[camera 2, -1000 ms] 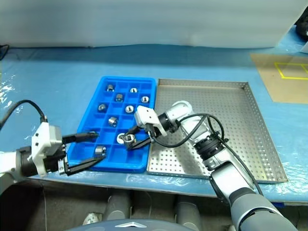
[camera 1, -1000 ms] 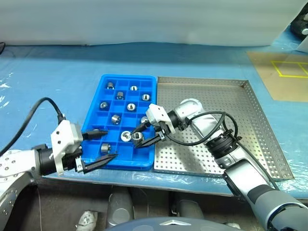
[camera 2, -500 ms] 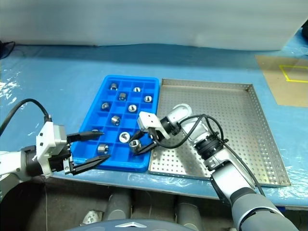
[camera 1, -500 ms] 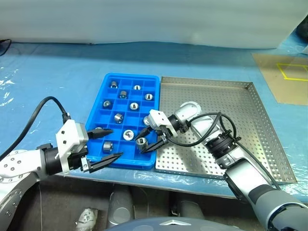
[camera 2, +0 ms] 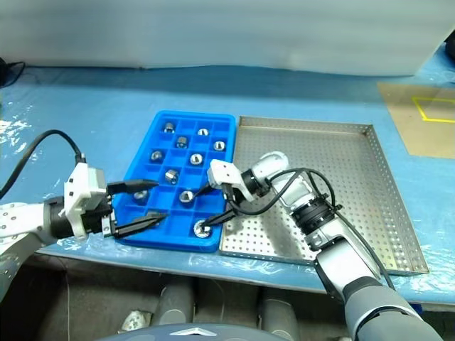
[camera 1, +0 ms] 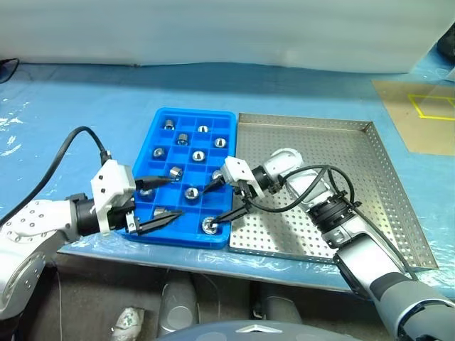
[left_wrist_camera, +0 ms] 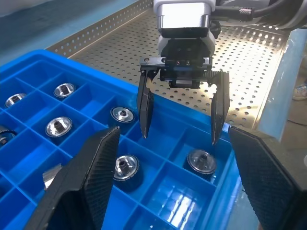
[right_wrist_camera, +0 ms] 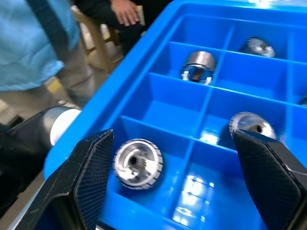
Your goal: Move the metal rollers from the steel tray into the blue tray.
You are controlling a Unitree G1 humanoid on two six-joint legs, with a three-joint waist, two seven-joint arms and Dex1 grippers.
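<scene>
blue plastic sheeting covers the worktop (camera 1: 85, 99), and both trays sit on it side by side, touching. the right hand (camera 1: 226, 200) hangs over the near right corner of the blue tray (camera 1: 186, 181), its two black fingers spread wide and grasping nothing; one metal roller (camera 1: 209, 225) lies loose in the corner compartment just below its lower fingertip. the left hand (camera 1: 160, 201) reaches in over the tray's near left edge, its fingers also spread and empty, with a roller (camera 1: 146, 191) in a compartment under the upper finger. more metal rollers (camera 1: 191, 192) sit singly in compartments across the blue tray, up to its far end. the steel tray (camera 1: 370, 177) lies to the right, its perforated floor bare where visible. in the right wrist view, a person's hand (right_wrist_camera: 125, 10) shows beyond the tray's edge.
</scene>
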